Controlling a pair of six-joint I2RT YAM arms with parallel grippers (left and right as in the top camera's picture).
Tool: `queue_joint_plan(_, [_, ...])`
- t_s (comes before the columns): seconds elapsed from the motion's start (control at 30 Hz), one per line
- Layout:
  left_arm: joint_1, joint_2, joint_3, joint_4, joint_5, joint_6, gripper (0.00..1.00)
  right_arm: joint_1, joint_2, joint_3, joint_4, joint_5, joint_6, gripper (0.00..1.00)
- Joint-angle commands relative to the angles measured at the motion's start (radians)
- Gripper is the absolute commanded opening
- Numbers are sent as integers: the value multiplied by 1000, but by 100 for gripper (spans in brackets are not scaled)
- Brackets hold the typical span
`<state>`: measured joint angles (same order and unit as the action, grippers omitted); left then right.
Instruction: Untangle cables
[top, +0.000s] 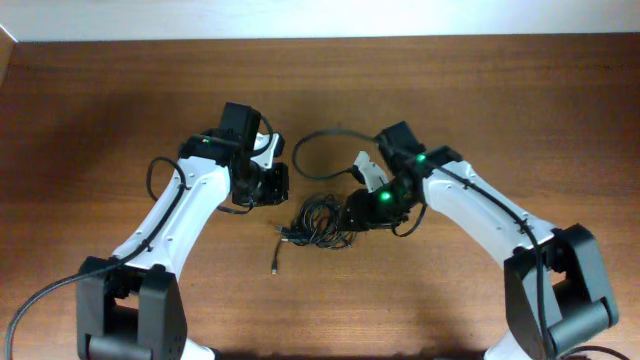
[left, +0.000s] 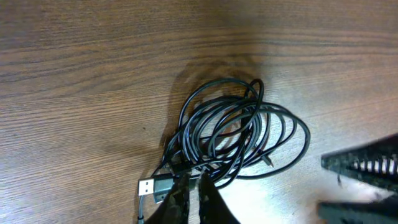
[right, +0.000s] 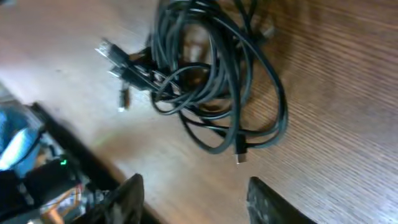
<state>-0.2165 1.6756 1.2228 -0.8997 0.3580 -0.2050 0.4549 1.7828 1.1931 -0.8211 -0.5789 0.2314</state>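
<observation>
The cables (top: 320, 222) lie as one tangled bundle of thin black cords on the wooden table between my two arms. One loose end with a small plug (top: 275, 267) trails to the front left. In the left wrist view the bundle (left: 239, 134) fills the middle and a silvery USB plug (left: 148, 186) sticks out at its lower left. My left gripper (left: 194, 183) is shut, with its tips at the bundle's edge beside that plug and nothing seen between them. My right gripper (right: 196, 190) is half open and empty, just short of the bundle (right: 211, 81) and a small plug (right: 239, 157).
A thicker black arm cable (top: 318, 140) loops on the table behind the bundle. The left gripper (top: 268, 186) sits left of the bundle and the right gripper (top: 362, 213) right of it. The right gripper also shows at the right edge of the left wrist view (left: 367, 167).
</observation>
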Motion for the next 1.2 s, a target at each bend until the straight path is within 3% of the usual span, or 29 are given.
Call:
queue_joint_plan(0.0, [1, -2, 17, -13, 1, 65, 9, 34, -9, -5, 40, 198, 152, 58])
queue_joint_plan(0.23, [-7, 41, 17, 8, 6, 103, 18, 37, -9, -15, 111, 198, 171, 60])
queue_joint_plan(0.4, [-66, 146, 16, 52, 85, 233, 25, 38, -9, -15, 111, 155, 171, 60])
queue_joint_plan(0.47, [-87, 195, 17, 85, 60, 232, 18, 38, -9, -15, 111, 98, 171, 60])
queue_joint_plan(0.6, [-89, 277, 16, 121, 38, 225, 19, 38, -9, -16, 108, 82, 171, 60])
queue_joint_plan(0.7, [-89, 310, 17, 121, 39, 221, 1, 38, -9, -16, 100, 82, 170, 60])
queue_joint_plan(0.77, [-83, 298, 35, 106, 39, 221, 0, 36, -9, -16, 91, 72, 155, 61])
queue_joint_plan(0.9, [-55, 216, 169, -63, 54, 220, 0, -5, -10, -16, 85, -111, 37, 61])
queue_joint_plan(1.0, [-55, 137, 203, -95, 136, 220, 0, -31, -10, -16, 85, -170, 37, 66])
queue_joint_plan(1.17, [-55, 104, 203, -130, 222, 220, 0, -30, -9, -16, 101, -328, 58, 66])
